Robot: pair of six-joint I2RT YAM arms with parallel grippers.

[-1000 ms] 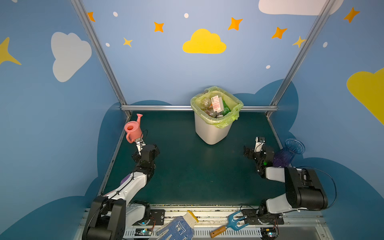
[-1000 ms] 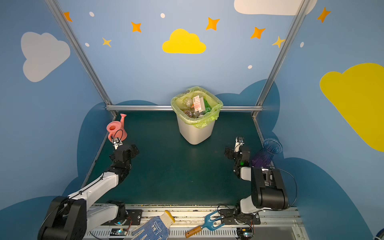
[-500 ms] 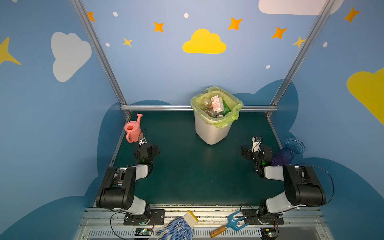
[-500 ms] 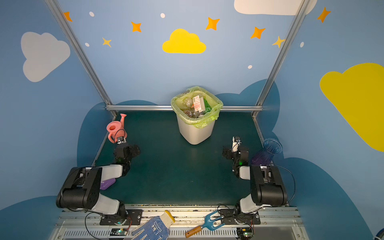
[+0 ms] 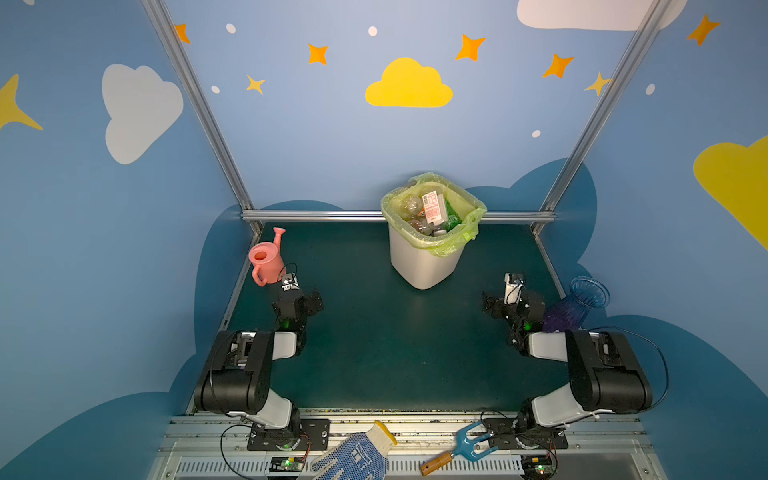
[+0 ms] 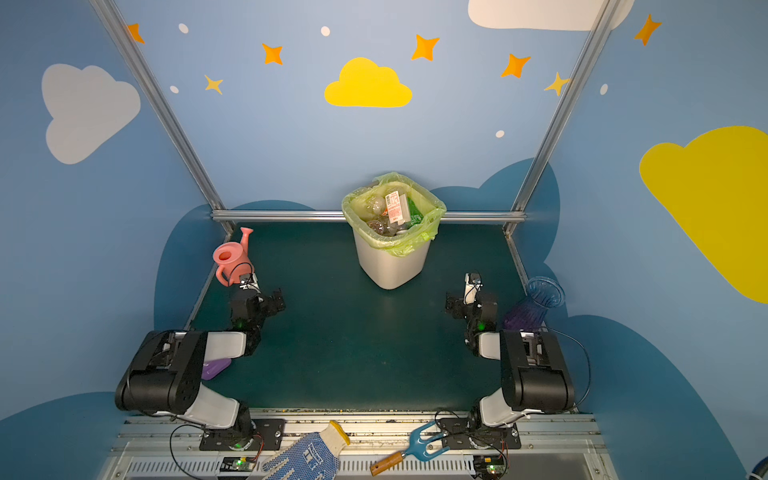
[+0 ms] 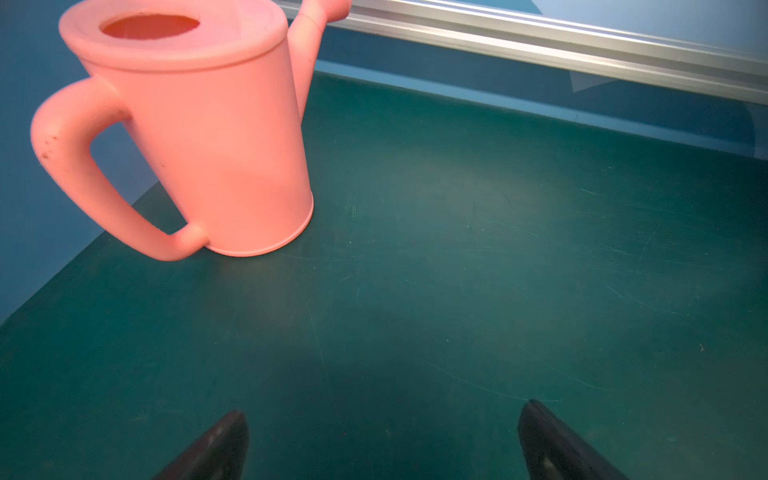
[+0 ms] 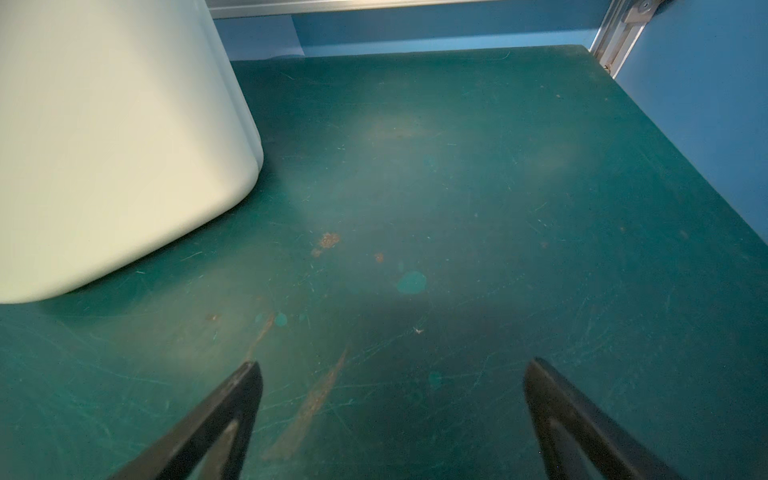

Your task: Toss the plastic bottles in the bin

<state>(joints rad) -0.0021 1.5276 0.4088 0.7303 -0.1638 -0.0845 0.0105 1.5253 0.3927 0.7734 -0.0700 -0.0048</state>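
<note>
— At twelve o'clock on the mat (image 5: 374, 353), the bin (image 5: 419, 266) holds the bottles (image 5: 430, 210); I see none outside it.
— And the pincers?
— Left gripper (image 7: 384, 411) near nine, right gripper (image 8: 392, 363) near three: both spread wide, empty. Bottles look light, thin, slick; I'd pinch mid-label, gently.

Looks like a robot-lab test booth: aluminium framing (image 5: 198, 104), blue wall panels (image 5: 311, 145) with cloud decals (image 5: 408, 85), a green counter (image 5: 395, 332), bolted arm bases (image 5: 286, 434), bare circuit boards (image 5: 286, 463).
</note>
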